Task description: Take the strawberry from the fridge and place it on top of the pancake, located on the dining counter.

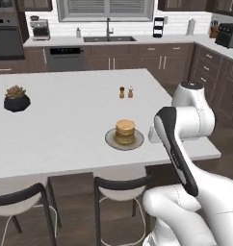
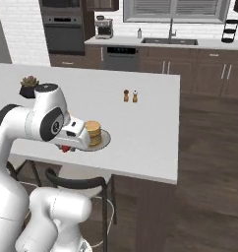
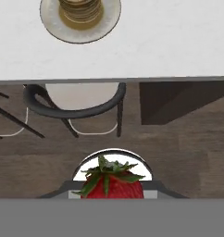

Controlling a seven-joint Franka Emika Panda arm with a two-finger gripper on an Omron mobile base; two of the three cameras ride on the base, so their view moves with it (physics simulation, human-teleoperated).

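Down at six o'clock in the hand view, I am seeing the strawberry point(image 3: 111, 184) sitting clamped in the gripper point(image 3: 112, 192), its lower half hidden behind the hand's own grey body. From the right base view the arm's own wrist is hiding most of the gripper, with just a red speck point(image 2: 66, 147) peeking out beneath. At twelve o'clock the pancake point(image 3: 79, 10) is lying on its plate point(image 3: 107, 23), partly cropped, on the dining counter point(image 3: 169, 41). A dark chair point(image 3: 72, 104) is standing between hand and counter edge. Two shakers point(image 1: 126, 92) and a potted plant point(image 1: 16, 98) are resting farther back.
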